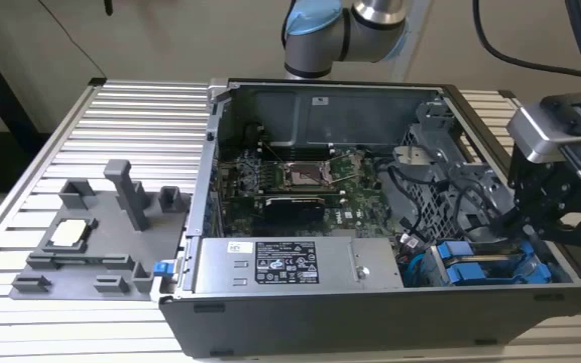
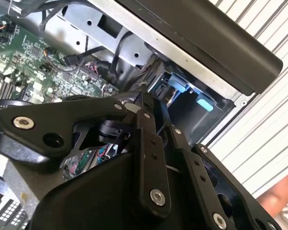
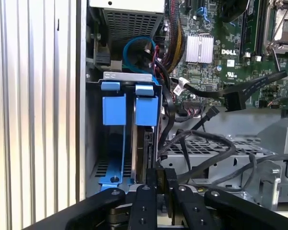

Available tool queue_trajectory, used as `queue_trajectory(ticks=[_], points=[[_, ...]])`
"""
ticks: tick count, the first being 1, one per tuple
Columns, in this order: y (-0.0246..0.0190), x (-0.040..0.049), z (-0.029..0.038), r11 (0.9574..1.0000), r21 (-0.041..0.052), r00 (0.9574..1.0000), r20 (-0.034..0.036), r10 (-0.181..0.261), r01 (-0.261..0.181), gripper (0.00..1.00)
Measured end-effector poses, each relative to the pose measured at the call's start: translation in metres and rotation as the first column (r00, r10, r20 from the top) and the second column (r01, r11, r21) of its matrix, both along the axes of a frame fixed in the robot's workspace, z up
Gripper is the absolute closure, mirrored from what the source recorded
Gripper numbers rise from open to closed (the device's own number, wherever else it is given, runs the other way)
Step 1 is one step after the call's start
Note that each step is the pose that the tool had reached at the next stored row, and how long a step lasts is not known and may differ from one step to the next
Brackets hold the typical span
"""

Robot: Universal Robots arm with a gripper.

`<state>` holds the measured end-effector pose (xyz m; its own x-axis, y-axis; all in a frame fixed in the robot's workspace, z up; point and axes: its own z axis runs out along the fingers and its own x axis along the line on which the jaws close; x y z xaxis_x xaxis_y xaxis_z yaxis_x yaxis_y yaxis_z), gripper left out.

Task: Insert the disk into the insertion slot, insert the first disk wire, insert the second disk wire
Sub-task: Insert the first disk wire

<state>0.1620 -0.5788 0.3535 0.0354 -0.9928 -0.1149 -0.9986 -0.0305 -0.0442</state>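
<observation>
The first step looked to be in hand, and close to its end. In the first wrist view the disk (image 3: 144, 149) stood on edge inside the insertion slot (image 3: 92, 143), just beside a second blue-fronted carrier (image 3: 113, 109). In the exterior view that bay sat at about four o'clock in the open PC case (image 1: 270, 333), which lay on the slatted surface (image 1: 119, 113).

The end effector (image 3: 161, 178) was clenched, its fingers (image 3: 151, 189) drawn together at the end of the disk away from the blue front. I could not tell whether they pinched that edge or only pressed against it.

Neither wire seemed fitted yet. A black cable connector (image 3: 233, 100) hung loose over the grey drive cage (image 3: 216, 153), apart from the disk.

The disk's long axis ran along the bay. In the exterior view that was roughly from nine o'clock to three o'clock, with the blue front toward nine and the end effector at the three o'clock end. Its broad faces were upright.

By my judgement, the next move called for a straight line along that axis, without twisting the carrier in its rails. It also called for clearance from the cables (image 3: 201, 143) crowding that side of the bay.
</observation>
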Motion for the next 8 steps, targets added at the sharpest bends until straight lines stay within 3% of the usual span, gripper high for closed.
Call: queue_trajectory(ticks=[4,8], points=[[-0.0028,-0.0003,-0.0040,1.0000,-0.0042,1.0000,0.0020,0.000,0.000,0.81],[-0.0029,-0.0003,-0.0092,1.0000,-0.0050,0.9999,0.0171,0.000,0.000,0.81]])
